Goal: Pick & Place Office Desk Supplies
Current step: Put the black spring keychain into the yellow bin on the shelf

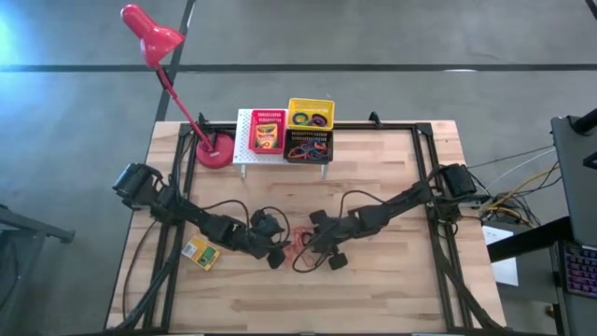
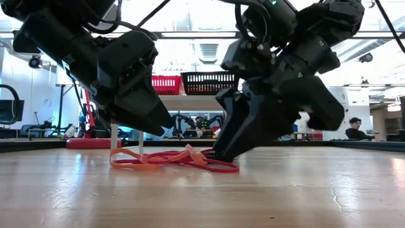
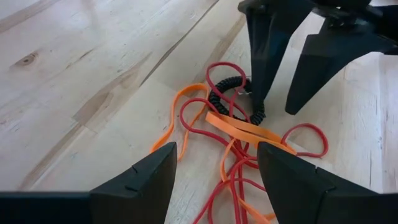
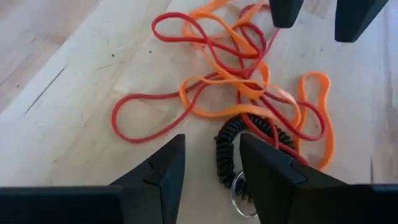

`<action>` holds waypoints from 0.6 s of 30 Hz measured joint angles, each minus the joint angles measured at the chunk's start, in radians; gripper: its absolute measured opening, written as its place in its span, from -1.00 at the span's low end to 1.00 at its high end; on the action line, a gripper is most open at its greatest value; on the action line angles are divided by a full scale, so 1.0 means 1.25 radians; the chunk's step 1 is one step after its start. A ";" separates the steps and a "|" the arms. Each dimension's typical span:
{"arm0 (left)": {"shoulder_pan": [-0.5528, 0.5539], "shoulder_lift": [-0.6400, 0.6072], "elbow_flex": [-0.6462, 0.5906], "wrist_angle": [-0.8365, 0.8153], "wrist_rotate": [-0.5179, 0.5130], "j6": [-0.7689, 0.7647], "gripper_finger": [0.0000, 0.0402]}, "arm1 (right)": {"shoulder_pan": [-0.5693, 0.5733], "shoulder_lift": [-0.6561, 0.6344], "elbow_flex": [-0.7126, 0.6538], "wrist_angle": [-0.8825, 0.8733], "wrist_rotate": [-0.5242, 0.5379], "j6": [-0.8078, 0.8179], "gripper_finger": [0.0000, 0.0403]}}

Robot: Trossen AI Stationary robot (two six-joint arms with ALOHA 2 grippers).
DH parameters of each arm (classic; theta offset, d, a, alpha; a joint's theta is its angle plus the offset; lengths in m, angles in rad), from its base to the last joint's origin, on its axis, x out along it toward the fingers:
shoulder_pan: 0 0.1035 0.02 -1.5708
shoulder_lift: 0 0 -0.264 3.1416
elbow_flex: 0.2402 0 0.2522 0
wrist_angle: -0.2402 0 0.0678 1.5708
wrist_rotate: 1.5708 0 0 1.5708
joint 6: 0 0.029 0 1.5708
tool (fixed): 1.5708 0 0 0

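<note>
The wooden worktop (image 1: 373, 289) carries both arms, which meet near its centre. At the far edge stands a white perforated rack (image 1: 244, 140) with a red basket (image 1: 267, 131), a yellow basket (image 1: 310, 114) and a black basket (image 1: 309, 147). A red desk lamp (image 1: 154, 37) stands just beside the rack. A yellow-and-green box (image 1: 201, 252) lies near the left arm, well apart from the centre.

The tangle of orange and red rubber bands (image 2: 171, 158) lies flat on the worktop between the two end effectors. A black coiled cord with a small metal ring (image 4: 231, 155) lies among the bands.

The left end effector (image 3: 214, 171) hovers low at one side of the tangle, fingers spread apart, holding nothing; the bands lie directly ahead of and between its fingertips.

The right end effector (image 4: 211, 165) is at the opposite side, tips down at the worktop, fingers parted with the coiled cord in the gap between them. No grip on the cord can be confirmed.
</note>
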 joint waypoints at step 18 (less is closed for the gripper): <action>0.000 0.000 0.000 0.004 0.000 0.000 0.14 | -0.005 -0.020 -0.006 -0.102 -0.066 0.095 -0.90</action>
